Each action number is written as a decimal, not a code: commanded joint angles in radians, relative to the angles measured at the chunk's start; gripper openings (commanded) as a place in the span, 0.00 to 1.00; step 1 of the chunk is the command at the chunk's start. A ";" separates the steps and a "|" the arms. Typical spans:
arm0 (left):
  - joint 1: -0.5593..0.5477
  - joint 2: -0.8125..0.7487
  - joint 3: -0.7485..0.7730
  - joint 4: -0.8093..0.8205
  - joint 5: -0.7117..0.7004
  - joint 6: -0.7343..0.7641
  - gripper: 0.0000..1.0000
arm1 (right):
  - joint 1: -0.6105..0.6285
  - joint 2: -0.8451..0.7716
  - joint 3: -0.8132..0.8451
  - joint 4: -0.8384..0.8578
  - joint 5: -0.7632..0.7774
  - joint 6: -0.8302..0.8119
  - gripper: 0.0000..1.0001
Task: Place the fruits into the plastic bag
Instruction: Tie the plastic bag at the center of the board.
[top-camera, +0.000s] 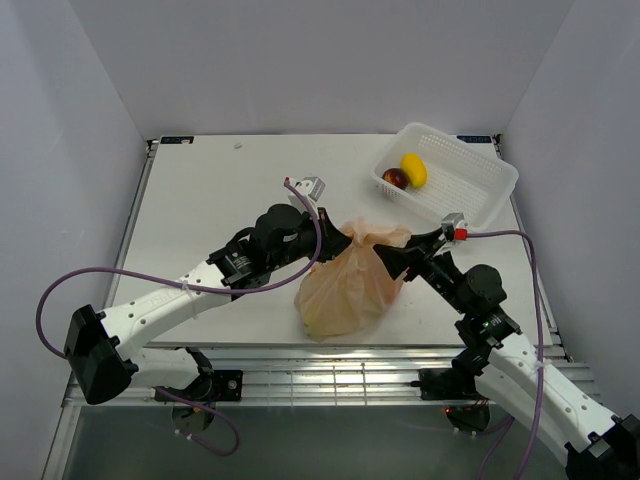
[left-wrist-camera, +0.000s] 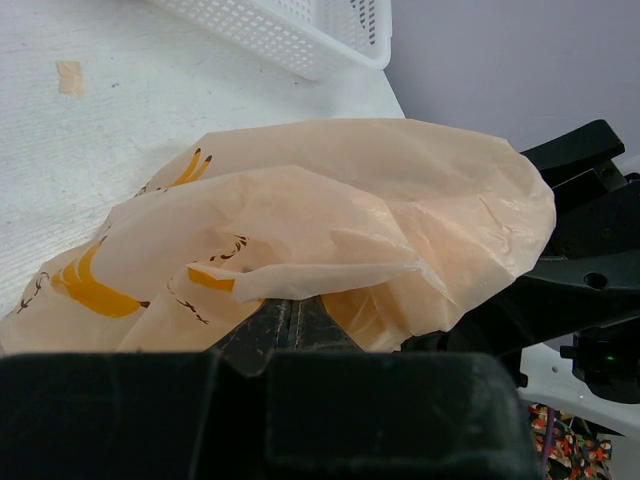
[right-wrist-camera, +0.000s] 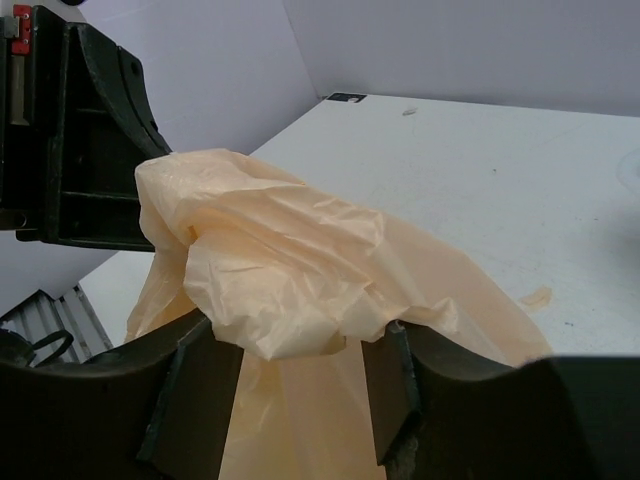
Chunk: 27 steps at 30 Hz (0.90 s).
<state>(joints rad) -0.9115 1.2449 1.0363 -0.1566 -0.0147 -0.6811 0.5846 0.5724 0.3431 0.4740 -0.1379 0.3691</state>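
The plastic bag was seen held up by its top over the table, in front of the white basket and to its left, nearer the arm bases. A yellow fruit and a dark-red fruit were left touching in the basket's near left corner. On the bag's side farther from the basket, its top was pinched by the left gripper, whose jaws were pressed together on the film. On the basket side, the right gripper was held spread around a bunched fold of the bag.
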 joint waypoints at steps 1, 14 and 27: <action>0.006 -0.015 -0.013 0.015 0.009 -0.011 0.00 | 0.006 0.013 0.007 0.107 -0.008 -0.006 0.52; 0.008 -0.032 -0.010 -0.047 -0.054 -0.035 0.00 | 0.008 -0.023 0.065 -0.202 0.012 0.024 0.08; 0.057 -0.159 0.005 -0.273 -0.274 -0.028 0.00 | 0.006 -0.043 0.247 -0.802 -0.055 0.063 0.08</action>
<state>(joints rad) -0.8684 1.1332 1.0222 -0.3592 -0.2001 -0.7193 0.5896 0.5423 0.5331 -0.1677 -0.1665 0.4198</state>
